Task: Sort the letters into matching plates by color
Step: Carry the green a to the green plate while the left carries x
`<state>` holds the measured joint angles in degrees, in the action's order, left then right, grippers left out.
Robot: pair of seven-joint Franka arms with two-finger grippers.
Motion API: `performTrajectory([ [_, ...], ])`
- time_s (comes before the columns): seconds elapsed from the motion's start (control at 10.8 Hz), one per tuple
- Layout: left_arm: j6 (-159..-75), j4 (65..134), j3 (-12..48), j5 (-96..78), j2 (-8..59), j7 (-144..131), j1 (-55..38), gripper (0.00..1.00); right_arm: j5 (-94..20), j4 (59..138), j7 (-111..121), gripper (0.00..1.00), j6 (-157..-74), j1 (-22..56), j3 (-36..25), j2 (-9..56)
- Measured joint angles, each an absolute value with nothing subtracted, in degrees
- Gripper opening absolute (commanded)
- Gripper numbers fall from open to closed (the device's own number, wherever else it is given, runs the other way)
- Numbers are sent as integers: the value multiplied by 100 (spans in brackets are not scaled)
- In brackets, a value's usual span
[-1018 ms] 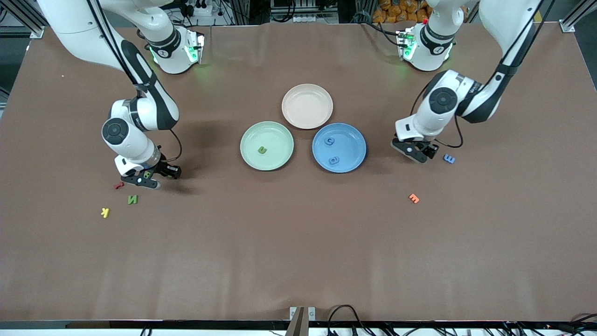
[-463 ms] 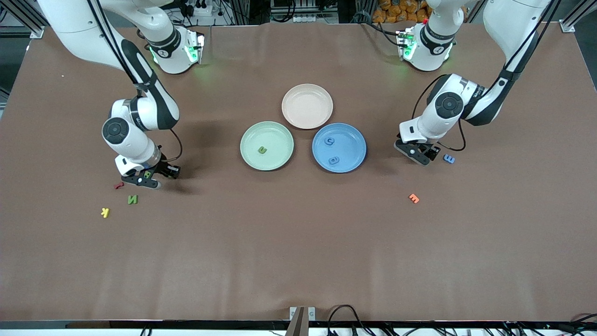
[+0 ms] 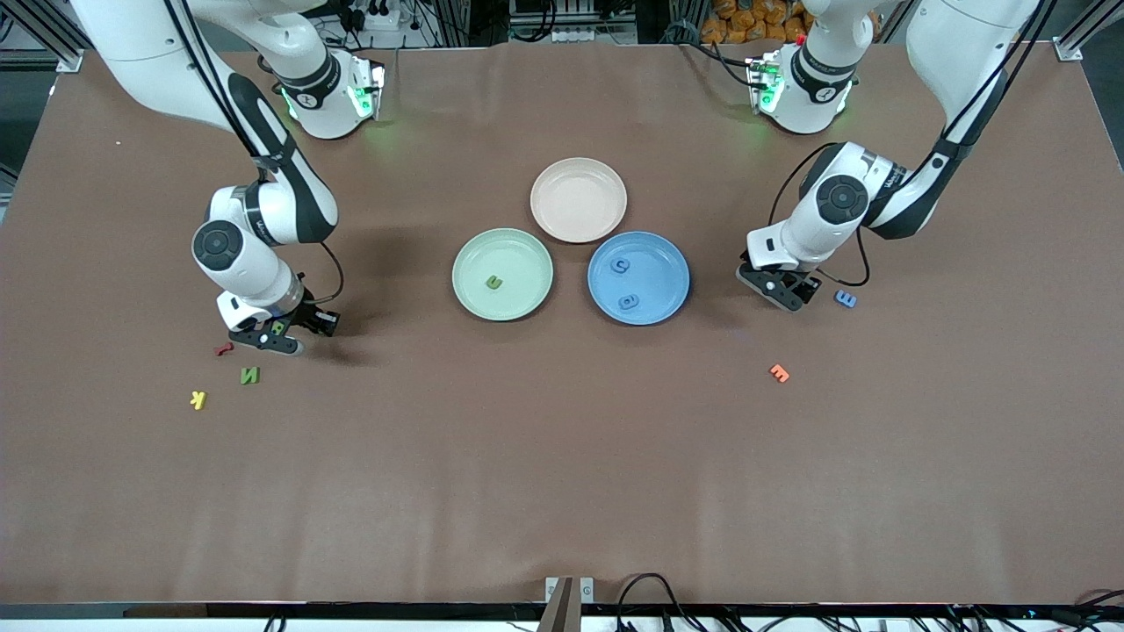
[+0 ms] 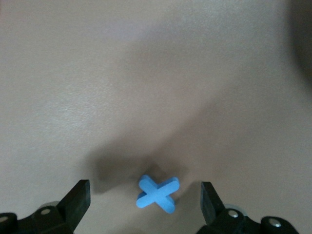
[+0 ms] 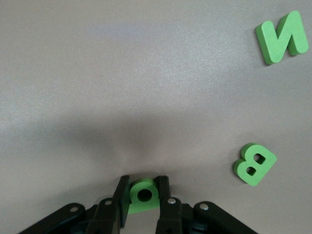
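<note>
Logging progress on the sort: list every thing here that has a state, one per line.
Right gripper: shut on a green letter, low at the table.
Left gripper: open, fingers either side of the blue X.
Green plate: one green letter in it.
Blue plate: two blue letters in it.
Beige plate: empty.
Green N, green B, blue E: loose on the table.

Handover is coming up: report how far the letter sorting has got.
Done: one green letter lies in the green plate, and two blue letters lie in the blue plate. In hand: the right gripper is shut on a round green piece; the left gripper stands open around the blue X, not yet gripped. Left on the table: green B, green N, blue E.
</note>
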<state>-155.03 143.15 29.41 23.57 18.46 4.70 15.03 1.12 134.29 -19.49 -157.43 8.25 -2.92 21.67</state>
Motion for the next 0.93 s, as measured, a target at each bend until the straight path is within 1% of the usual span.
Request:
performTrajectory([
  [0.28,-15551,14315,2943,2357,1929,462,1502,99,120,13412,-1946,17,-15738,800,-253,2154],
  [0.37,-15552,14315,2943,2357,1929,460,1503,72,121,13375,-1946,17,-15652,799,-234,2106],
  [0.46,-15553,14315,2943,2357,1929,407,1505,32,121,13316,-1946,17,-15501,798,-208,2020],
  [0.56,-15553,14315,2943,2357,1929,303,1504,3,121,13260,-1950,17,-15348,798,-169,1918],
  [0.65,-15553,14314,2943,2357,1929,212,1504,0,116,13229,-1957,17,-15272,798,-98,1818],
  [0.93,-15556,14302,2962,2357,1868,-12,1504,0,112,13222,-2418,17,-15153,912,246,1669],
])
